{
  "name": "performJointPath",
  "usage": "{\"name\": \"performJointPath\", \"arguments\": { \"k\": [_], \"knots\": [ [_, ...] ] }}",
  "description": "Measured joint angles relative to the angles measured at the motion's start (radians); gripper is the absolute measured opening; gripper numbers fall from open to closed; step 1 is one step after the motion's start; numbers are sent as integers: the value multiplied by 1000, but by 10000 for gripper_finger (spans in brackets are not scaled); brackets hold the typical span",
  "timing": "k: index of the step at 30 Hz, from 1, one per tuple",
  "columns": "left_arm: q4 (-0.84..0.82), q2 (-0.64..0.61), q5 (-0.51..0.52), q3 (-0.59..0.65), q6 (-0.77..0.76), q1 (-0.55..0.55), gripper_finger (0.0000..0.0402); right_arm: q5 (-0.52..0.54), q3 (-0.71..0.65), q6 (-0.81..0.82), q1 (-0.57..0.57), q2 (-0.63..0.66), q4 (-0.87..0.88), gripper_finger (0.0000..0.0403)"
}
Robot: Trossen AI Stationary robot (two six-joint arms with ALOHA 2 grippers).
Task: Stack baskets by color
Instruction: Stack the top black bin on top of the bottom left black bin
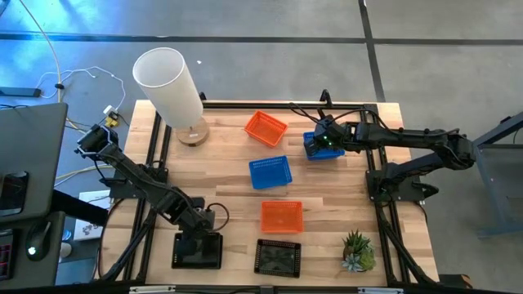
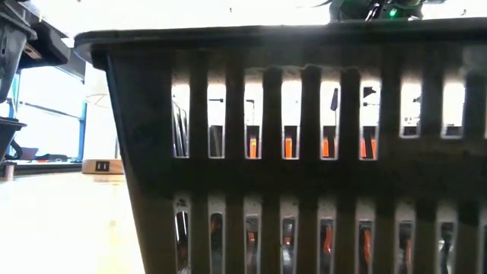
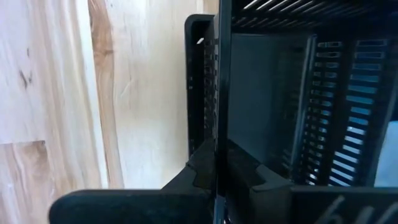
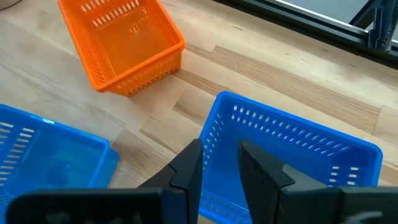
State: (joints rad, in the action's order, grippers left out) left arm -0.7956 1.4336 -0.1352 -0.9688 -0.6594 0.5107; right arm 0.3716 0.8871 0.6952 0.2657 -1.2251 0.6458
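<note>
In the low view a black basket [image 2: 304, 152] fills the frame, cut off right and below, hiding nearly all of the surface behind it; only orange slivers show through its slots. From above, the right gripper [image 1: 325, 140] covers most of a blue basket [image 1: 312, 150].

Grey concrete floor [image 1: 270, 20] (dark seams crossing it) surrounds the wooden table [image 1: 335, 196].

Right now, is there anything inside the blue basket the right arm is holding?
The blue basket looks empty where visible: bare blue walls and floor. The right fingers straddle its near wall and hide part of the inside, so I cannot tell whether another blue basket is nested underneath.
</note>
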Motion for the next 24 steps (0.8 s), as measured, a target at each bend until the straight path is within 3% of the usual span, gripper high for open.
{"name": "performJointPath", "arguments": {
  "k": [11,24],
  "knots": [
    [-23,59,-10,0,18,-15,20,0,0,-5,0,0,0,89],
    [-19,59,-55,0,39,-39,112,-13,0,-40,-28,0,-21,89]
  ]
}}
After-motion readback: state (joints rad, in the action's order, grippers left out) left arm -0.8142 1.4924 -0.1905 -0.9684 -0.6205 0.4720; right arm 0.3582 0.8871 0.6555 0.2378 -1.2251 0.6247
